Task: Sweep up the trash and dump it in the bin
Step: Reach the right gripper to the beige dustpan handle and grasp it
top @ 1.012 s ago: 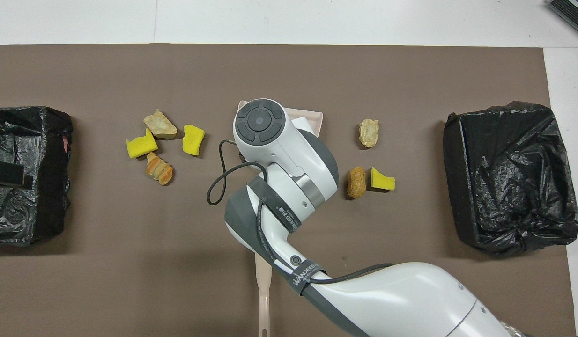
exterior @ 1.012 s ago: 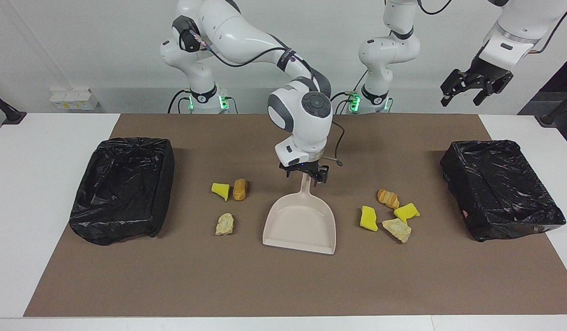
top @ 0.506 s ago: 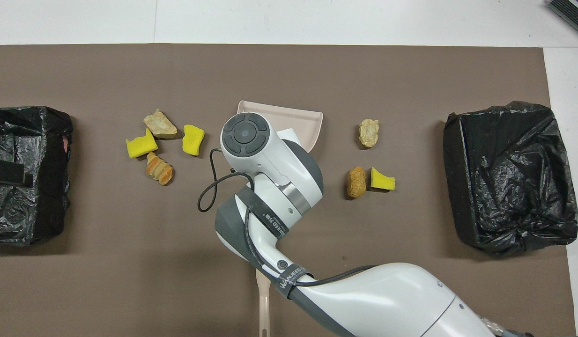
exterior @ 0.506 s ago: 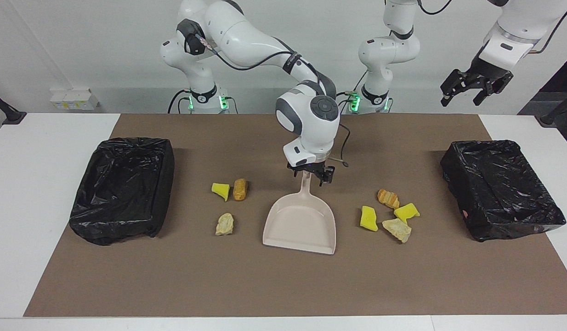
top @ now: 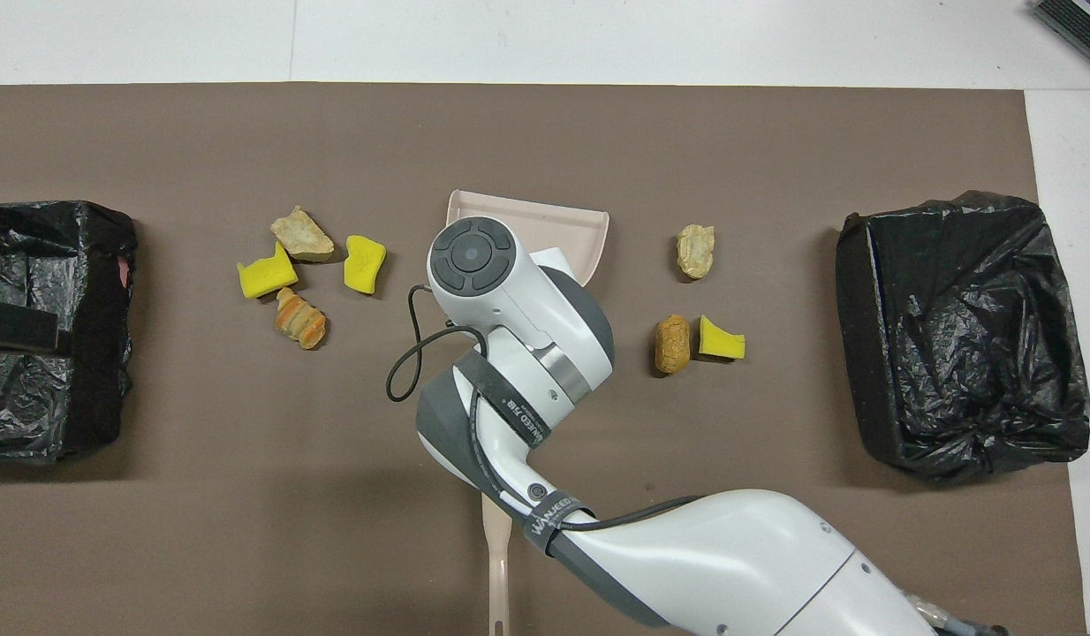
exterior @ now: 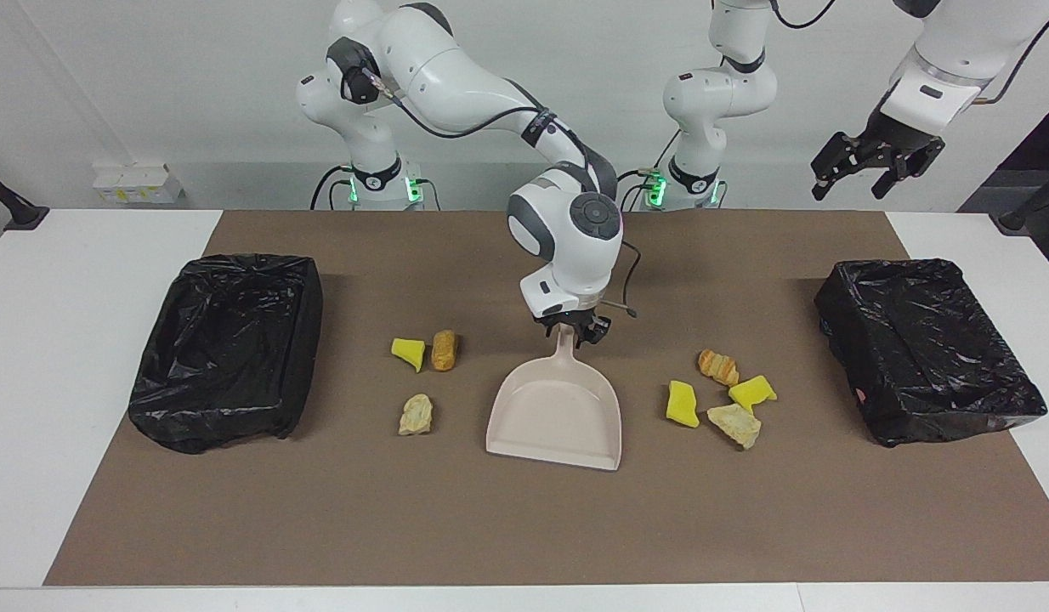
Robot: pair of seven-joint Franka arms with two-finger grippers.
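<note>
- Facing view, right end effector (exterior: 573,328): down at the top of the dustpan (exterior: 558,416) handle, probably to take it up as the scoop; clamped or not, cannot tell.
- Dustpan flat on the surface (exterior: 524,527), mouth away from the robots, between the two heaps, so handy for either.
- Trash (exterior: 683,404) all loose on the surface: four pieces toward the left arm's end, three toward the right arm's end.
- Nothing yet visible in the left-end bin (exterior: 924,348) or the right-end bin (exterior: 227,348).
- Left end effector (exterior: 856,174): raised high by the left arm's end, fingers spread, empty, waiting clear.
</note>
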